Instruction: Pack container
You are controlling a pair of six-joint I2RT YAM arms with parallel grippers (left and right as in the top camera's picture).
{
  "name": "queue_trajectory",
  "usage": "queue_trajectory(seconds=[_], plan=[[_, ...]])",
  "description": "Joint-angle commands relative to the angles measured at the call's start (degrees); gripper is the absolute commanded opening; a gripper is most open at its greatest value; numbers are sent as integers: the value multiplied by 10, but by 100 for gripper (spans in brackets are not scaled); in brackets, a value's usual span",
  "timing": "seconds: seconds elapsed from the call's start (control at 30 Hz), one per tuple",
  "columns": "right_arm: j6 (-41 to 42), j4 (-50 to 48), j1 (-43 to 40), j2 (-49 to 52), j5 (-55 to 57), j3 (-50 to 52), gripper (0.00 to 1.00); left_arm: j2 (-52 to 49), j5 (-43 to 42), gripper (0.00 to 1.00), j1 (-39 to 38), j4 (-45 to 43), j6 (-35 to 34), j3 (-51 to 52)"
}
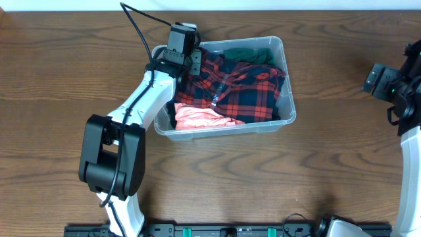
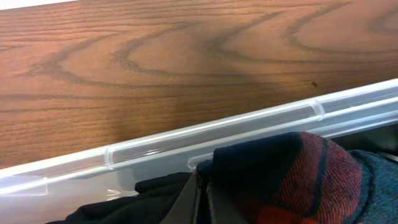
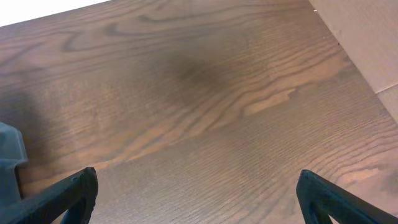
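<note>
Clear plastic rectangular container (image 1: 223, 129) of clothes sits mid-counter, L arm reaching in.
We see the container on the brown wood-grain counter (image 1: 59, 79), holding a red-and-navy plaid cloth (image 1: 237, 82), a coral-pink cloth (image 1: 204, 117) and a dark green cloth (image 1: 250, 52). L end effector (image 1: 195, 64) is at the back-left corner, down at the plaid; fingers shut with tips at the fabric, but we can't tell if they hold any. R end effector (image 3: 196, 177) is well apart, spread wide, holding nothing.

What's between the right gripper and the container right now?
Only bare wooden table. The overhead view shows nothing lying between the right gripper and the container.
</note>
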State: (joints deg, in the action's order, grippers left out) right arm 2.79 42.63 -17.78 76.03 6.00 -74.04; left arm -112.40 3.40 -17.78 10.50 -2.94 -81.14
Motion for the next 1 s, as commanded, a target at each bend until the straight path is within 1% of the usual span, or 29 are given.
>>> queue_trajectory(seconds=[0.0,0.1,0.23,0.37,0.43,0.5,0.6,0.7,0.97], plan=[[4,1,-2,1,0,-1,99,10,2,6,3,24,5,25],[4,1,-2,1,0,-1,99,77,2,6,3,20,-10,24],[4,1,-2,1,0,-1,99,149,2,6,2,18,-10,24],[4,1,-2,1,0,-1,99,188,0,6,-12,21,-13,24],[4,1,-2,1,0,-1,99,190,-14,6,-23,24,-23,25],[4,1,-2,1,0,-1,99,184,-51,6,-37,25,-24,26],[4,1,-2,1,0,-1,99,171,-90,6,-66,24,-54,27],[4,1,-2,1,0,-1,99,158,-90,6,-93,21,-73,27],[4,1,-2,1,0,-1,99,108,-90,6,-167,-21,-73,27]])
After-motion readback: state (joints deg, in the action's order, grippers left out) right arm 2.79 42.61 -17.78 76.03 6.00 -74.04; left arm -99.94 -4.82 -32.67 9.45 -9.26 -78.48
